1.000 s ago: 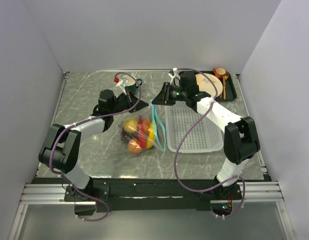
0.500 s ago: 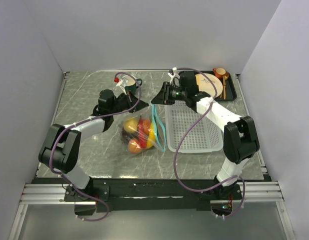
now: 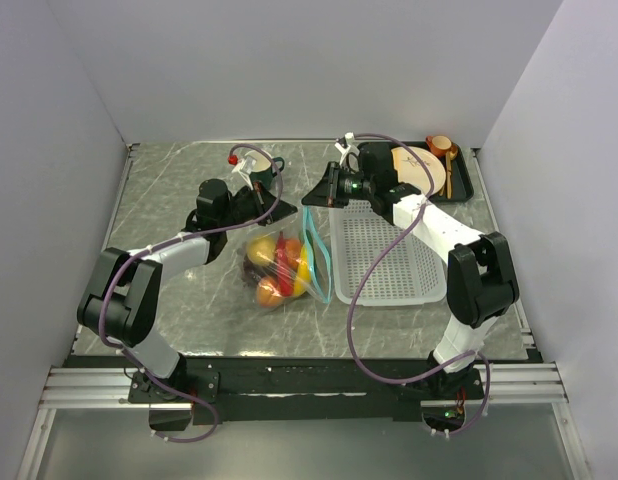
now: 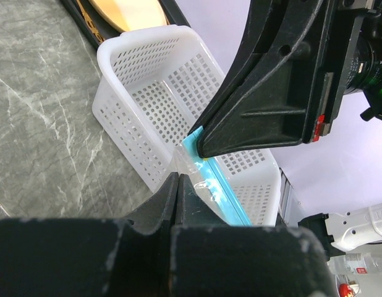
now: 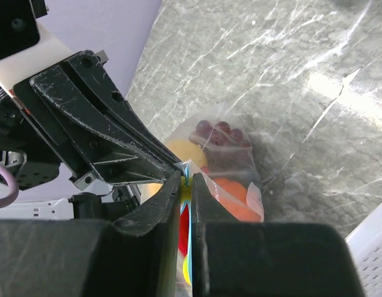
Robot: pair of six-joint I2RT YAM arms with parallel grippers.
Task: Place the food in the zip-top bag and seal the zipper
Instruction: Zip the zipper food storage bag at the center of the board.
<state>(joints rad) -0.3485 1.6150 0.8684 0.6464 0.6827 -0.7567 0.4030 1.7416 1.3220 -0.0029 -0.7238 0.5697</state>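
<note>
Top external: zip-top bag (image 3: 279, 268), food (image 3: 272, 272) inside, lies on bench (image 3: 409, 325) between the arms. Left claw (image 4: 177, 180) pinches its far corner, right claw (image 5: 186, 180) pinches the zipper (image 3: 317, 256) there (strip's long axis runs toward the bases).

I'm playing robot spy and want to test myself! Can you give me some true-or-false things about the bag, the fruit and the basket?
1. The food is inside the bag. True.
2. The basket holds the fruit. False: the fruit is in the bag.
3. The left gripper and the right gripper both pinch the bag's far end, by the zipper. True.
4. The bag lies to the right of the basket. False: it lies to the left of it.
5. The plate sits in the basket. False: it is on a black tray behind the basket.
</note>
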